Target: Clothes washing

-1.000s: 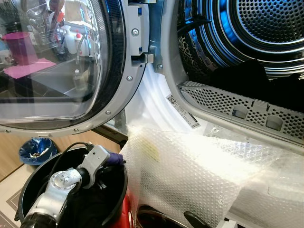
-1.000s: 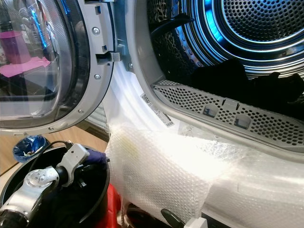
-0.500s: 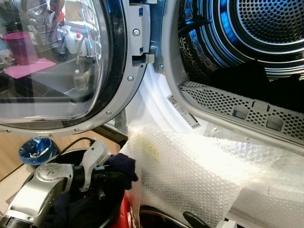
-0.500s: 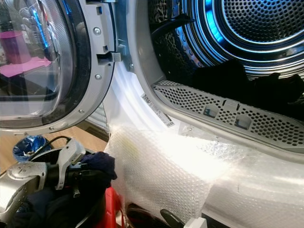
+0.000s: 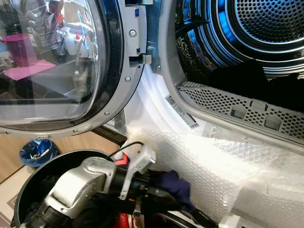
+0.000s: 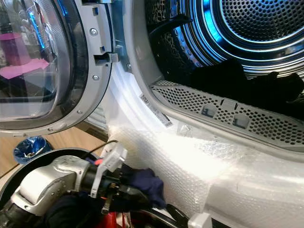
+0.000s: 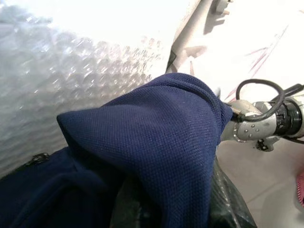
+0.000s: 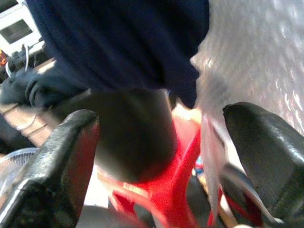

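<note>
With the left end effector (image 5: 164,190) pinching a navy garment (image 5: 173,183) to the right of the black basket (image 5: 28,190), trailing fabric may snag the bubble wrap (image 5: 213,166) below the drum opening (image 5: 247,52).

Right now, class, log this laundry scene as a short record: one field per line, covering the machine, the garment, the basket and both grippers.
Machine: washer door open, drum holds dark clothes
Front panel: covered in bubble wrap
Garment: navy cloth, lifted beside the bubble wrap
Left gripper: shut on the navy cloth, to the right of the black basket
Right gripper: open, fingers apart, low beneath the cloth
</note>
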Tool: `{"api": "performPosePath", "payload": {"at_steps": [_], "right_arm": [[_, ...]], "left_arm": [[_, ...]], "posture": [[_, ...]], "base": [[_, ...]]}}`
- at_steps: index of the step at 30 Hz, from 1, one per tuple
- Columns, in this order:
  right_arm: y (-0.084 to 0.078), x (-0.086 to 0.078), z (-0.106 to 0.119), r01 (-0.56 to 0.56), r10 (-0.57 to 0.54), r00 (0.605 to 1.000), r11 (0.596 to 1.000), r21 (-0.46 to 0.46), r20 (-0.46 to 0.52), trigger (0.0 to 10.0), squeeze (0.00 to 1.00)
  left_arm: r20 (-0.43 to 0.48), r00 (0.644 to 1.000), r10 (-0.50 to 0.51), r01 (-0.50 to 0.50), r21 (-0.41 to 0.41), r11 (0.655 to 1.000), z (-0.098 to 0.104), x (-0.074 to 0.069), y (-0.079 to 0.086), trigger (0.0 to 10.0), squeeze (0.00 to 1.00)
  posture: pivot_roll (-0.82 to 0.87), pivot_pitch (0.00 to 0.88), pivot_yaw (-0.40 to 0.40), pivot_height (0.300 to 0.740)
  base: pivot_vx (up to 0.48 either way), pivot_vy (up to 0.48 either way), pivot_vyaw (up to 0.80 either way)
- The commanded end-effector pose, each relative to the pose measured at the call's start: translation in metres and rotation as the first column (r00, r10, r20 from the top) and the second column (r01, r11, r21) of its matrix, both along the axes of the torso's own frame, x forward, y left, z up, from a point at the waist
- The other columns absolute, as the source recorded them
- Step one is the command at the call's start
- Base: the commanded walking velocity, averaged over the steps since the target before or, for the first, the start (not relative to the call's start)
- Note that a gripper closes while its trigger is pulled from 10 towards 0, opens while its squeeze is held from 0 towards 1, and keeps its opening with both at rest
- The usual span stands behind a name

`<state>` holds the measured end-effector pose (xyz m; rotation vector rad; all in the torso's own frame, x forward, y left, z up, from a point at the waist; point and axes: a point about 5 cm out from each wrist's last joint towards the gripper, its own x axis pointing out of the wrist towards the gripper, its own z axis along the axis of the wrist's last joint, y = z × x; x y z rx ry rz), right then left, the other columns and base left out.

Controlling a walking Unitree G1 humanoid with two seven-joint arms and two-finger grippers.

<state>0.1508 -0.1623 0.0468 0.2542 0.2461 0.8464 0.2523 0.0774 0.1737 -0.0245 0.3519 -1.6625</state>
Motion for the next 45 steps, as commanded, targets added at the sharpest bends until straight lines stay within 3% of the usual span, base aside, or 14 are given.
{"api": "performPosePath", "payload": {"at_steps": [1, 3, 7, 13, 17, 18, 19, 28, 31, 33, 36, 39, 42, 45], "right_arm": [[-0.002, -0.011, 0.001, -0.042, 0.042, 0.999, 0.999, -0.010, -0.016, 10.0, 0.77], [-0.004, -0.027, -0.002, -0.109, 0.108, 0.992, 0.994, -0.017, -0.062, 10.0, 1.00], [-0.008, -0.052, 0.000, -0.206, 0.203, 0.972, 0.978, -0.014, -0.115, 10.0, 1.00], [0.007, -0.051, 0.024, -0.261, 0.264, 0.964, 0.962, 0.085, -0.027, 10.0, 1.00], [0.010, -0.044, 0.017, -0.232, 0.232, 0.973, 0.973, -0.010, -0.009, 10.0, 1.00], [0.009, -0.037, 0.016, -0.180, 0.180, 0.984, 0.983, -0.030, 0.007, 10.0, 0.81], [0.008, -0.033, 0.015, -0.148, 0.149, 0.989, 0.988, -0.048, 0.020, 10.0, 0.03], [-0.004, -0.024, 0.007, -0.014, 0.019, 0.999, 0.993, -0.120, 0.038, 10.0, 0.00], [-0.014, -0.026, 0.006, 0.000, 0.004, 1.000, 0.990, -0.138, 0.029, 10.0, 0.00], [-0.025, -0.034, -0.002, -0.045, 0.040, 0.999, 0.971, -0.235, -0.030, 10.0, 0.00], [-0.035, -0.045, -0.009, -0.101, 0.080, 0.993, 0.951, -0.291, -0.085, 10.0, 0.00], [-0.043, -0.041, -0.005, -0.048, 0.033, 0.998, 0.958, -0.284, -0.056, 10.0, 0.00], [-0.046, -0.036, 0.001, -0.022, 0.015, 1.000, 0.964, -0.263, -0.027, 10.0, 0.00], [-0.032, -0.033, 0.006, -0.078, 0.078, 0.997, 0.977, -0.199, -0.008, 10.0, 0.00]], "left_arm": [[0.029, 0.999, -0.032, 0.032, -0.006, 0.999, 0.007, -0.002, -0.003, 0.0, 0.00], [0.024, 0.999, -0.029, 0.029, 0.002, 1.000, 0.005, -0.002, -0.002, 0.0, 0.00], [0.015, 1.000, -0.028, 0.028, 0.005, 1.000, 0.003, -0.003, -0.002, 0.0, 0.00], [-0.001, 0.997, -0.081, 0.081, -0.020, 0.997, 0.004, -0.004, -0.011, 0.0, 0.00], [-0.036, 0.987, -0.158, 0.154, -0.077, 0.985, 0.009, -0.009, -0.021, 0.0, 0.00], [-0.051, 0.983, -0.177, 0.172, -0.097, 0.980, 0.010, -0.010, -0.023, 0.0, 0.00], [-0.059, 0.981, -0.187, 0.181, -0.104, 0.978, 0.010, -0.011, -0.025, 0.0, 0.00], [-0.097, 0.968, -0.232, 0.221, -0.110, 0.969, 0.010, -0.013, -0.018, 0.0, 0.00], [-0.103, 0.962, -0.254, 0.250, -0.056, 0.967, 0.004, -0.015, -0.008, 0.0, 0.00], [-0.100, 0.969, -0.227, 0.231, 0.040, 0.972, -0.008, -0.012, 0.003, 0.0, 0.00], [-0.063, 0.977, -0.201, 0.208, 0.134, 0.969, -0.019, -0.008, 0.011, 0.0, 0.00], [-0.055, 0.975, -0.215, 0.222, 0.199, 0.954, -0.024, -0.006, 0.017, 0.0, 0.00], [-0.061, 0.967, -0.245, 0.253, 0.197, 0.947, -0.026, -0.007, 0.016, 0.0, 0.00], [-0.060, 0.960, -0.272, 0.279, 0.181, 0.943, -0.030, -0.009, 0.007, 0.0, 0.00]], "posture": [[0.17, 0.000, 0.020, 0.740], [0.16, 0.003, 0.020, 0.740], [0.15, 0.001, 0.015, 0.740], [0.14, 0.000, 0.018, 0.740], [0.14, 0.000, 0.017, 0.740], [0.14, 0.000, 0.017, 0.740], [0.14, 0.000, 0.017, 0.740], [0.13, 0.000, 0.024, 0.740], [0.13, 0.000, 0.028, 0.740], [0.13, 0.000, 0.031, 0.740], [0.13, 0.000, 0.031, 0.740], [0.13, 0.000, 0.030, 0.740], [0.13, 0.000, 0.033, 0.740], [0.13, 0.000, 0.031, 0.740]], "base": [[0.000, 0.000, 0.00], [0.000, 0.000, 0.00], [0.000, 0.000, 0.00], [0.000, 0.000, 0.00], [0.000, 0.000, 0.00], [0.000, 0.000, 0.00], [0.000, 0.000, 0.00], [0.000, 0.000, 0.00], [0.000, 0.000, 0.00], [0.000, 0.000, 0.00], [0.000, 0.000, 0.00], [0.000, 0.000, 0.00], [0.000, 0.000, 0.00], [0.000, 0.000, 0.00]]}}
